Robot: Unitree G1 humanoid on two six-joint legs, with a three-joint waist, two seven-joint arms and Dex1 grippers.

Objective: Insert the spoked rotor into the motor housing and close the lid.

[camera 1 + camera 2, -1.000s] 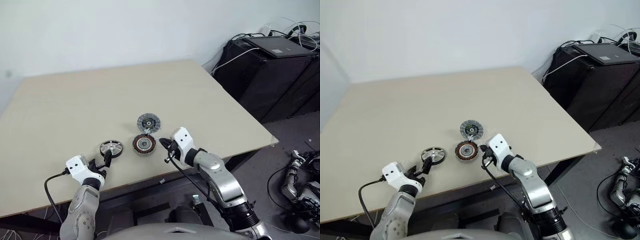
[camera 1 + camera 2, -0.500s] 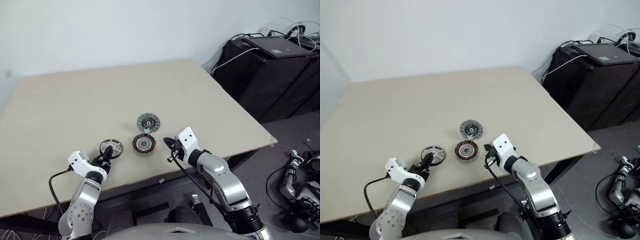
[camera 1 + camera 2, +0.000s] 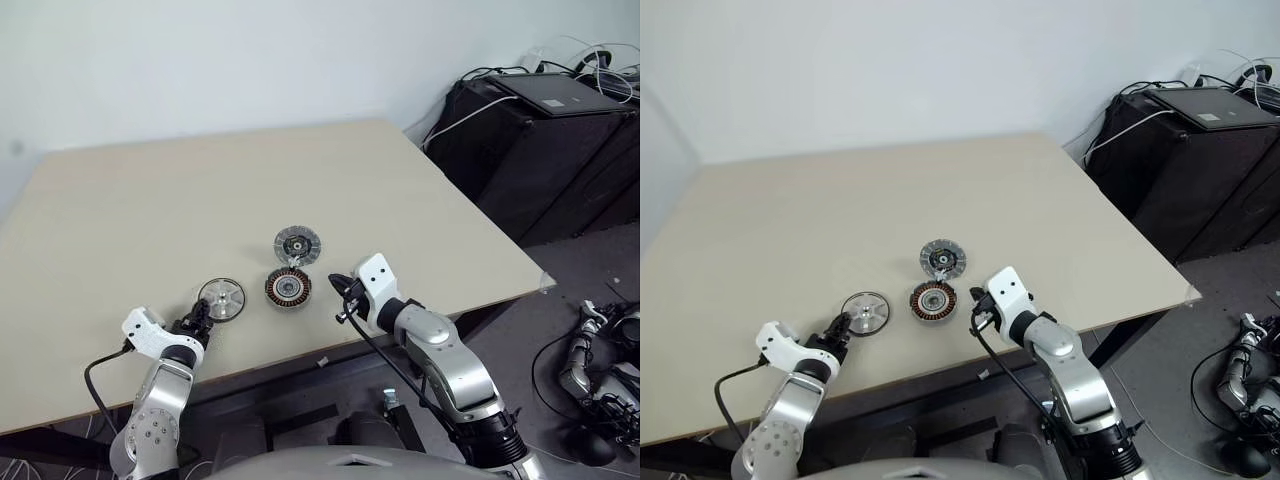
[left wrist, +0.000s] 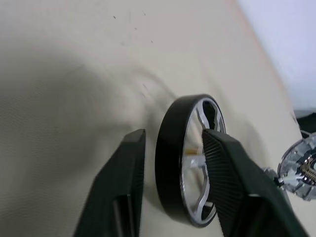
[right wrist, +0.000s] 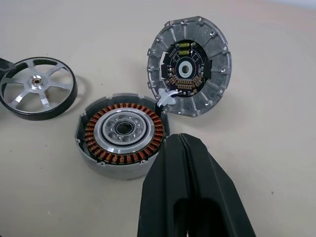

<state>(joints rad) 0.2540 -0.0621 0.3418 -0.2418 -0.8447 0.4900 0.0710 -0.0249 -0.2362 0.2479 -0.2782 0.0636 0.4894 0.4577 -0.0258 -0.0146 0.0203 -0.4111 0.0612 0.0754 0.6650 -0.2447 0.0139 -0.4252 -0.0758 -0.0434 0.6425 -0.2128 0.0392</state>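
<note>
The spoked rotor, silver spokes in a dark rim, sits near the table's front edge, left of the motor housing. My left gripper is closing on the rotor's near rim, one finger towards each face; it also shows as the left gripper reaching in from the front. The housing, with copper windings around a silver centre, lies open-side up. The lid rests against the housing's far edge, silver face with a dark centre and yellow and white bits showing. My right gripper is shut and empty, just right of the housing.
The beige table stretches far back and left. Its front edge runs close behind both wrists. A black cabinet with cables stands off the table's right side. A black cable hangs from the right wrist.
The left gripper's fingers are closing from wide open onto the rotor's rim, and its wrist has rolled. The rotor now looks slightly tilted. The right arm has moved slightly right.
</note>
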